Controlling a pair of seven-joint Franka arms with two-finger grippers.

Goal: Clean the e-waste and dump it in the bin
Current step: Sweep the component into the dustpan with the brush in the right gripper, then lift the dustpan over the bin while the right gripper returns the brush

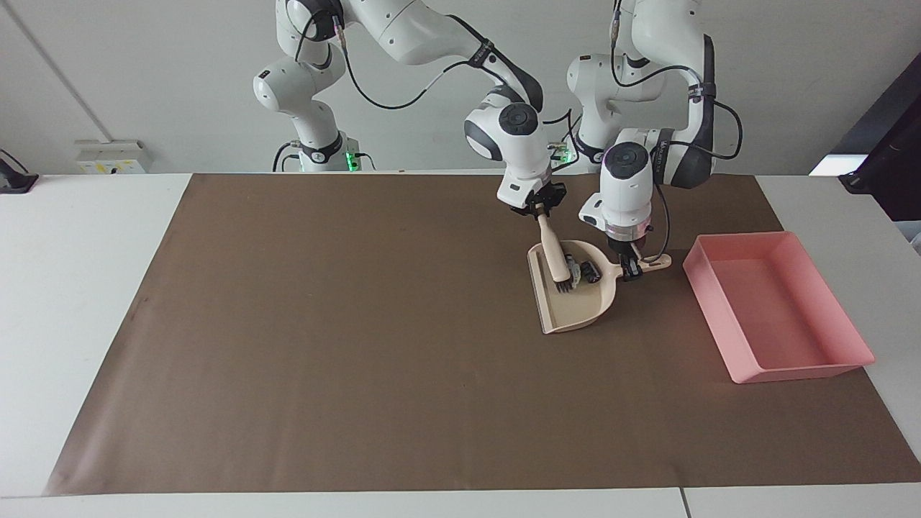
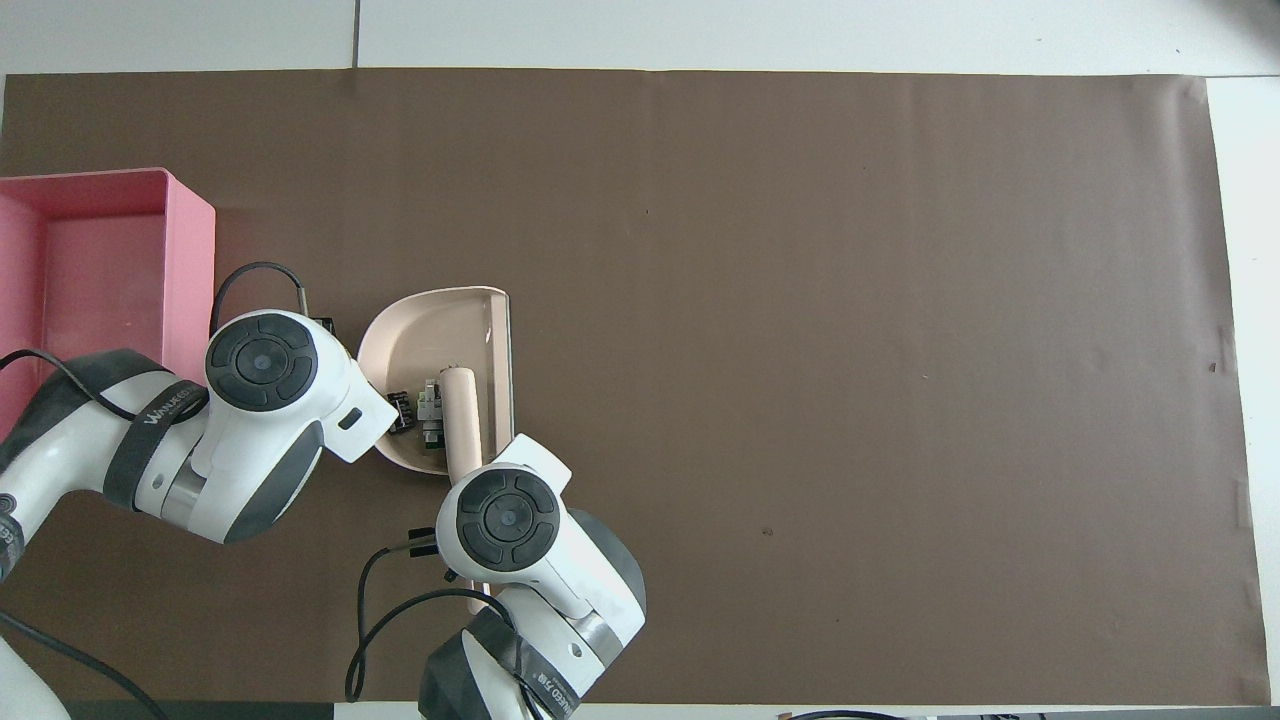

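Note:
The e-waste (image 1: 581,270) lies inside the beige dustpan (image 1: 568,313): a white piece (image 2: 430,405) and a small black block (image 2: 402,410), pushed toward the pan's back wall near its handle. My right gripper (image 1: 540,209) is shut on the handle of a beige brush (image 1: 552,252), which slants down with its dark bristles in the pan, touching the scraps. My left gripper (image 1: 632,267) is shut on the dustpan's handle (image 1: 653,264). The pink bin (image 1: 799,372) stands beside the dustpan toward the left arm's end of the table. In the overhead view both wrists hide the fingers.
A brown mat (image 1: 324,345) covers most of the white table (image 1: 72,288). The bin (image 2: 190,260) sits at the mat's edge, and the left arm reaches past its nearer corner. Black cables loop around both wrists.

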